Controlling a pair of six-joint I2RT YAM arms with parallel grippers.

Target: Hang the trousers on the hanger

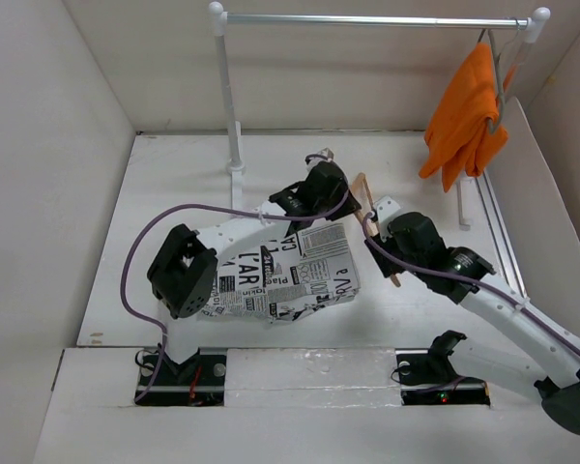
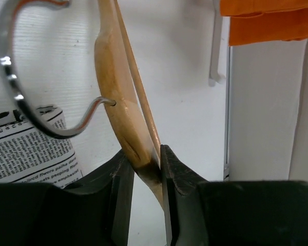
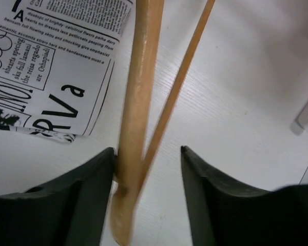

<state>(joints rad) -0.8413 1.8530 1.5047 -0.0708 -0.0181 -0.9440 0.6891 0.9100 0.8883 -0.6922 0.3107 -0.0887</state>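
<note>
The trousers (image 1: 290,271), white with black newspaper print, lie bunched on the table in front of the left arm; they also show in the wrist views (image 2: 25,151) (image 3: 51,56). The tan wooden hanger (image 1: 394,275) is held up above the table just right of them, its metal hook (image 2: 20,82) pointing to the far side. My left gripper (image 1: 346,193) (image 2: 143,159) is shut on the hanger (image 2: 120,97) near the hook. My right gripper (image 1: 382,234) (image 3: 148,151) stands open around the hanger's other end (image 3: 141,102), and the wood touches its left finger (image 3: 92,189).
A white clothes rack stands at the back, with a post (image 1: 230,97) and a rail (image 1: 367,19). An orange garment (image 1: 464,111) (image 2: 267,20) hangs on another hanger at the rail's right end. White walls close in both sides.
</note>
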